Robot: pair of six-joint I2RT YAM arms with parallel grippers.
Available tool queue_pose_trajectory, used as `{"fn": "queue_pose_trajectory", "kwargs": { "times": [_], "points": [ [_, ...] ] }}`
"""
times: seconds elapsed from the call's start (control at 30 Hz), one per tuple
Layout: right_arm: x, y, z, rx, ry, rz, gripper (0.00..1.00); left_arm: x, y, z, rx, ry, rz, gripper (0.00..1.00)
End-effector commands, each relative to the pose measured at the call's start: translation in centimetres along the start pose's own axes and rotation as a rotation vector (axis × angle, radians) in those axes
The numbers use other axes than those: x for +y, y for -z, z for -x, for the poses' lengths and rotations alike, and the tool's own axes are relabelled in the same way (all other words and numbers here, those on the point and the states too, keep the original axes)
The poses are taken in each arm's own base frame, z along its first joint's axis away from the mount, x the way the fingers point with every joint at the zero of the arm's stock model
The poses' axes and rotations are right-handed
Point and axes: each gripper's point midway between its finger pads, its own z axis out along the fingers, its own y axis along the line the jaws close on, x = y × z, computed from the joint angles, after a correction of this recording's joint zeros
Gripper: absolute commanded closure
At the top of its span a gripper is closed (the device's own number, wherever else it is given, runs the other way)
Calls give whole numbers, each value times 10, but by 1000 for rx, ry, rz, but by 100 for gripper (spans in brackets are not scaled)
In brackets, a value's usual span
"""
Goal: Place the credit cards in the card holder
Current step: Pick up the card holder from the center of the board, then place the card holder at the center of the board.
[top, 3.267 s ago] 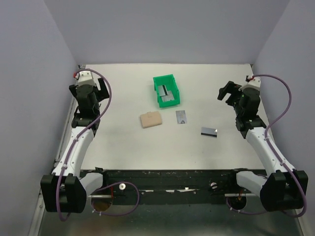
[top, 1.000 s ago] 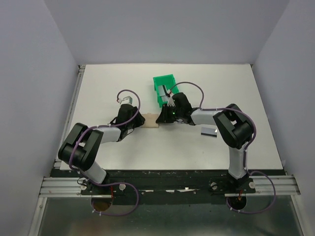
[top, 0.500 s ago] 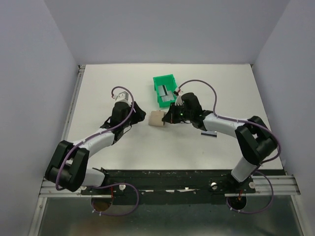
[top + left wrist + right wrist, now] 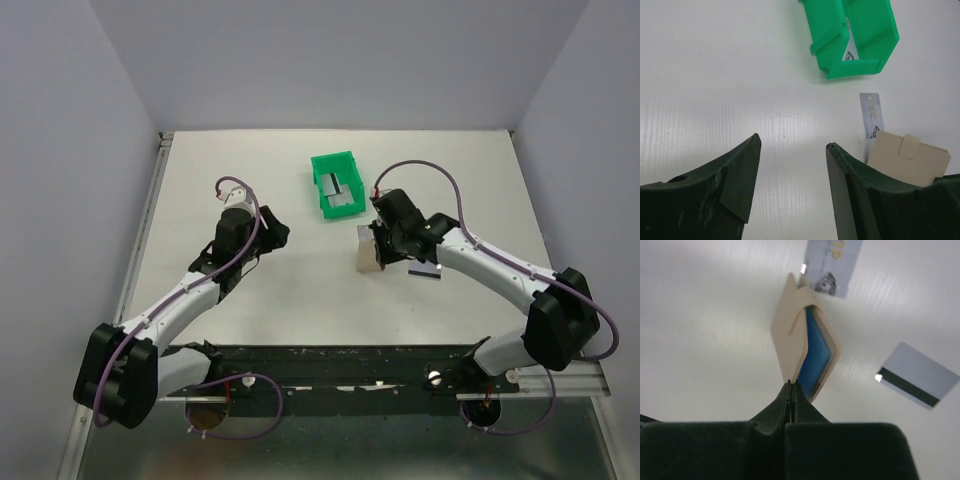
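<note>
From above, the holder no longer lies flat at mid-worktop. It has been carried to the right and now stands on edge in the right claw, just beside where the printed card lies. The striped card peeks out under the right arm, unmoved. The left claw has pulled back from the holder toward the left, and the two arms that met over the holder a second ago are now apart. The bin stays where it was.

In the left wrist view, the left claw is spread, with only bare worktop between its fingers. Ahead of it are the bin, the printed card flat on the worktop, and the holder, whose tan outside shows at the card's near end.

In the right wrist view, the right claw is pressed together, pinching the edge of one tan flap of the holder. The holder gapes, showing its blue inside. The printed card lies just beyond it and the striped card off to the right, both on the worktop.

The holder looks opened and held ready, but no card is in it yet. The free left claw seems best placed to fetch the printed card.
</note>
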Motion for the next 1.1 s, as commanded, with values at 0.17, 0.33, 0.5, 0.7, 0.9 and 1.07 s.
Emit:
{"fn": "queue_pose_trajectory", "kwargs": {
  "times": [0.17, 0.33, 0.5, 0.7, 0.9, 1.07],
  "points": [
    [-55, 67, -70, 280, 75, -307, 100, -1, 13, 4, -2, -40, 4, 33],
    [-54, 85, -66, 293, 105, -347, 100, 1, 17, 3, -5, -46, 13, 33],
    [-50, 88, -63, 309, 134, -371, 100, 4, 19, 2, -7, -49, 17, 33],
    [-33, 69, -71, 365, 181, -371, 100, 7, 21, -2, -1, -49, 21, 33],
    [-6, 58, -70, 377, 219, -332, 99, 12, 22, -9, 13, -46, 31, 33],
    [9, 51, -71, 385, 238, -307, 99, 15, 23, -15, 24, -40, 36, 33]
  ]
}}
